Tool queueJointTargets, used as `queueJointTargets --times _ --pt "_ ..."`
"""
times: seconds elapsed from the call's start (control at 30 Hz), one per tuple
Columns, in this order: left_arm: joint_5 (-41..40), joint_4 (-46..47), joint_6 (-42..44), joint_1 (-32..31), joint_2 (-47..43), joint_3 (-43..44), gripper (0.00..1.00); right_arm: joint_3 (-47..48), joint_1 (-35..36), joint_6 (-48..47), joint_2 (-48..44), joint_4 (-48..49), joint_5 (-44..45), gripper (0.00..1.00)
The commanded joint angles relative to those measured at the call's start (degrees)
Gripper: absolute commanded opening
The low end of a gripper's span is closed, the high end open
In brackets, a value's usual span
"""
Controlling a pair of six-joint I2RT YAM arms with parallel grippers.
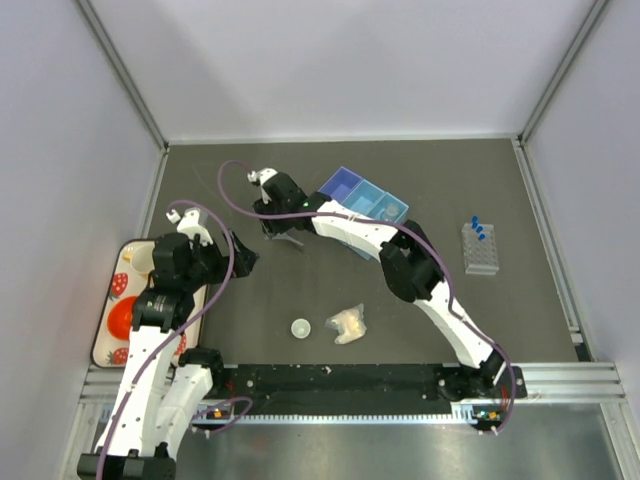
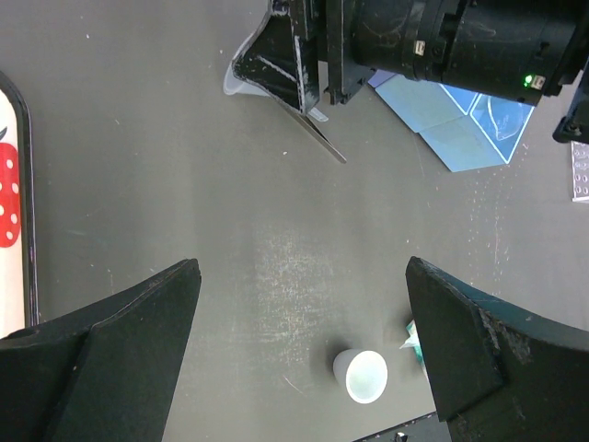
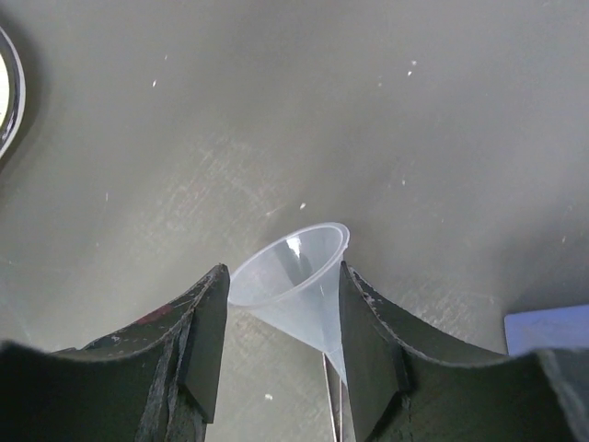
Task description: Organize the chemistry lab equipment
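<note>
My right gripper (image 3: pixel 282 272) is shut on a small clear funnel (image 3: pixel 293 258), a finger pressed against each side of its cone. It holds the funnel low over the dark mat at the back left (image 1: pixel 288 238). In the left wrist view the funnel (image 2: pixel 247 78) shows under the right gripper's black fingers (image 2: pixel 299 55). My left gripper (image 2: pixel 304 267) hangs wide open with nothing in it, over the mat left of centre (image 1: pixel 236 256). A small white round dish (image 1: pixel 301 327) (image 2: pixel 361 374) stands near the front. A pale yellowish packet (image 1: pixel 348 323) lies next to it. The clear tube rack (image 1: pixel 480 250) holds blue-capped tubes at the right.
A blue compartment tray (image 1: pixel 362 198) (image 2: pixel 460 120) lies at the back centre, just right of the right gripper. A strawberry-print tray (image 1: pixel 112 345) (image 2: pixel 7 193) with an orange bowl (image 1: pixel 122 318) sits at the left edge. Grey walls and metal rails bound the mat.
</note>
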Motion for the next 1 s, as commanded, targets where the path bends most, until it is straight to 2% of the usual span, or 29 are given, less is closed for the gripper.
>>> queueJointTargets --times 0.0,0.27,0.57,0.63,0.77,0.87,0.97 --pt "0.3 3.3 1.0 0.3 -0.6 -0.5 0.99 -2.8 1.2 -2.9 -5.5 -2.2 2.8 0.15" --pt "0.0 3.2 1.0 0.3 -0.6 -0.6 0.99 -6.6 1.5 -4.4 -12.7 -2.2 3.9 0.14" --pt "-0.1 3.2 1.0 0.3 -0.5 -0.6 0.99 -8.6 1.6 -5.1 -15.7 -2.2 4.0 0.15" --pt "0.0 3.2 1.0 0.3 -0.5 -0.6 0.99 -9.6 1.8 -5.6 -16.4 -2.3 5.5 0.18" --pt "0.2 3.2 1.0 0.3 -0.5 -0.5 0.99 -11.3 2.7 -8.4 -17.4 -2.9 7.8 0.38" --pt "0.1 3.2 1.0 0.3 -0.5 -0.5 0.99 -12.7 3.3 -9.3 -18.3 -3.9 9.9 0.45" --pt "0.3 3.2 1.0 0.3 -0.6 -0.5 0.99 -15.0 3.7 -9.9 -19.6 -4.2 11.3 0.46"
